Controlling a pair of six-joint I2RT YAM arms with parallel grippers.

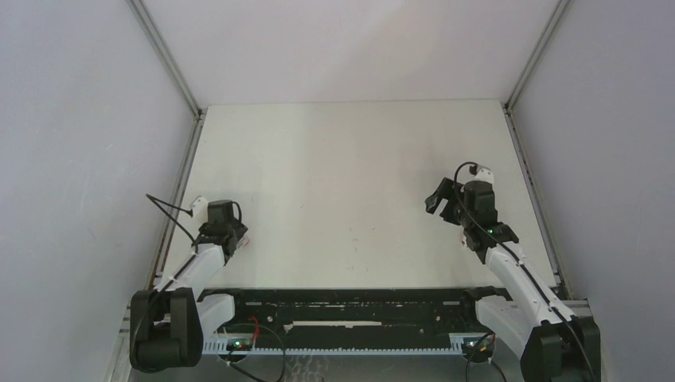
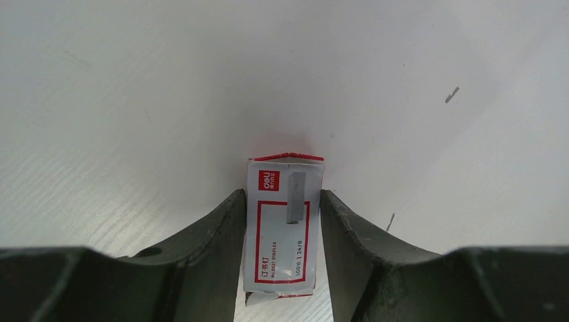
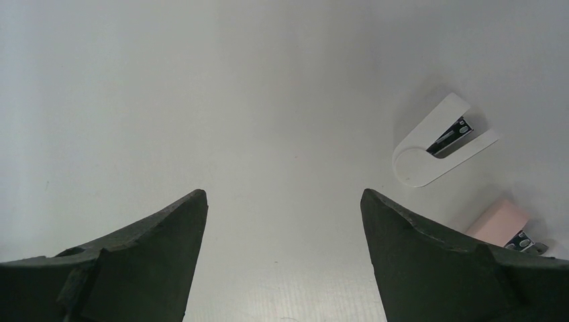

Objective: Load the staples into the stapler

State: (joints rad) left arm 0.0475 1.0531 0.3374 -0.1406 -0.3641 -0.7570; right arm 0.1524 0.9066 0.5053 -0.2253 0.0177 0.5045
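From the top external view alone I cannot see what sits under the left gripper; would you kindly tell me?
Observer: A red and white staple box lies between the fingers of the left gripper, which touch both its long sides.
Operator: Thank you. Is the other arm holding anything?
Observer: No, the right gripper is open over bare table.
Operator: What else lies near it?
Observer: What seems to be the white stapler lies right of those fingers, apart from them; a pink object lies nearer them.
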